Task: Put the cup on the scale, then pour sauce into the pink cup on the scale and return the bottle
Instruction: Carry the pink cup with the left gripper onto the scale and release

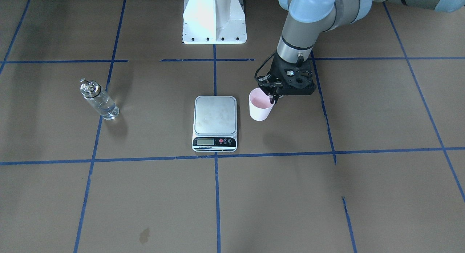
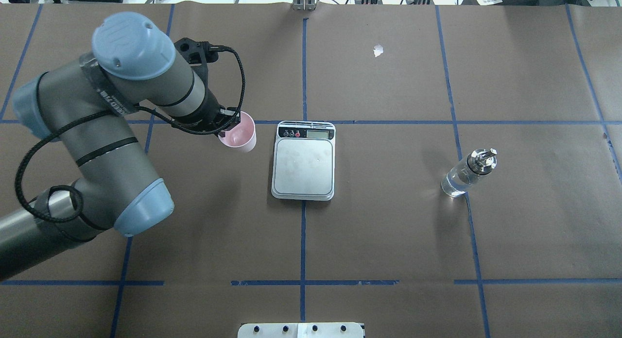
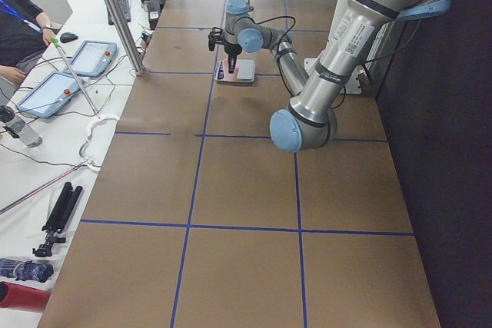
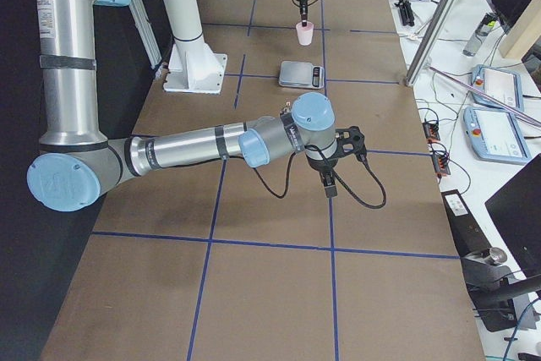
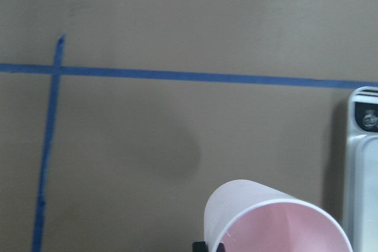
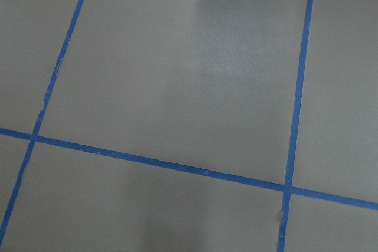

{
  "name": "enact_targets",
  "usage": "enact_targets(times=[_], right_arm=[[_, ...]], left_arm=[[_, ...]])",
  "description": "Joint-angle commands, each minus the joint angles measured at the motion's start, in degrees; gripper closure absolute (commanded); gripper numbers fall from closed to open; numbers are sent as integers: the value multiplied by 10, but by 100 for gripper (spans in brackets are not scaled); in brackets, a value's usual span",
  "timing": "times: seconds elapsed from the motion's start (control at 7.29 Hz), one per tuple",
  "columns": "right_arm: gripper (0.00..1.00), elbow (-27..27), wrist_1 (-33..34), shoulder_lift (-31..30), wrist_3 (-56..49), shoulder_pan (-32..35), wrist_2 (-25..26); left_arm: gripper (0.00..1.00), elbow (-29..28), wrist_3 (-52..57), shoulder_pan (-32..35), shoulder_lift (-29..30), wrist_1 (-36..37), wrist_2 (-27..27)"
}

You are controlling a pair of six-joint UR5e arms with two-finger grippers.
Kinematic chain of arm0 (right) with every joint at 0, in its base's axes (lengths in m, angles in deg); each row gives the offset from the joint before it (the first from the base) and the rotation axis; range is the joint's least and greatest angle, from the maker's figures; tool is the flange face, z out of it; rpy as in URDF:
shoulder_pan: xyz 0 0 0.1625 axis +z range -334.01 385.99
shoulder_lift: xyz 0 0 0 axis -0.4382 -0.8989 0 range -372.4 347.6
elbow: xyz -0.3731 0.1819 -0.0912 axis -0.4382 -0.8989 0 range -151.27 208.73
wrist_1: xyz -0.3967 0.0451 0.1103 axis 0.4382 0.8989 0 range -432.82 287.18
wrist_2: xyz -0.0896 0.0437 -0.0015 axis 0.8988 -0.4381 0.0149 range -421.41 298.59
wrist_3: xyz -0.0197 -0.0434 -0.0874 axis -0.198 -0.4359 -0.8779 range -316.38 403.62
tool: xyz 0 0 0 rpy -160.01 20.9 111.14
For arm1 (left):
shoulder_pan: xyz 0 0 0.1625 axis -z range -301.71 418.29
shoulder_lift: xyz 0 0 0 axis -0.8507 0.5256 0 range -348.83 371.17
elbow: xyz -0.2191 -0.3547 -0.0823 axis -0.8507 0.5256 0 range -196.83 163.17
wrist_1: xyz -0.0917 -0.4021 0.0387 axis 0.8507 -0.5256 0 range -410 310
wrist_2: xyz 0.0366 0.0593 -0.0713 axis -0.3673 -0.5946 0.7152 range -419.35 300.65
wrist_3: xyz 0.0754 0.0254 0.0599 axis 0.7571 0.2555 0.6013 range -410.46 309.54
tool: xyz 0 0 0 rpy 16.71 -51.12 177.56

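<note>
I count 1 cup (image 1: pixel 260 107), 1 scale (image 1: pixel 215 122) and 1 bottle (image 1: pixel 100 100). There are 2 arms, the left arm (image 2: pixel 97 134) and the right arm (image 4: pixel 186 145), so 2 grippers: the left gripper (image 1: pixel 274 97) and the right gripper (image 4: pixel 328 188), plus 1 white pedestal (image 1: pixel 214 20). On the side bench I see 2 tablets, a near tablet (image 3: pixel 46 91) and a far tablet (image 3: pixel 94 57), and 1 person (image 3: pixel 19 28).

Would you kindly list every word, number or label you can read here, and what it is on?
Nothing can be read with confidence.
Front-strip print on the scale: too small to read.
Its display: no digits legible.
White lettering on the left arm: blurred.
</note>
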Motion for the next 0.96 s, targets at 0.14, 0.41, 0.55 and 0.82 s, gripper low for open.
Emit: enact_targets(times=[0.14,0.41,0.55,0.82], right_arm=[[0,3,0,0,4,0,0],[0,3,0,0,5,0,0],[0,4,0,0,5,0,0],[0,3,0,0,5,0,0]], left_arm=[[100,-91,-18,-45,75,-11,-1],[100,-92,-17,-65,81,-16,-1],[100,-93,-16,-65,84,-17,-1],[100,-115,-17,-65,101,-17,-1]])
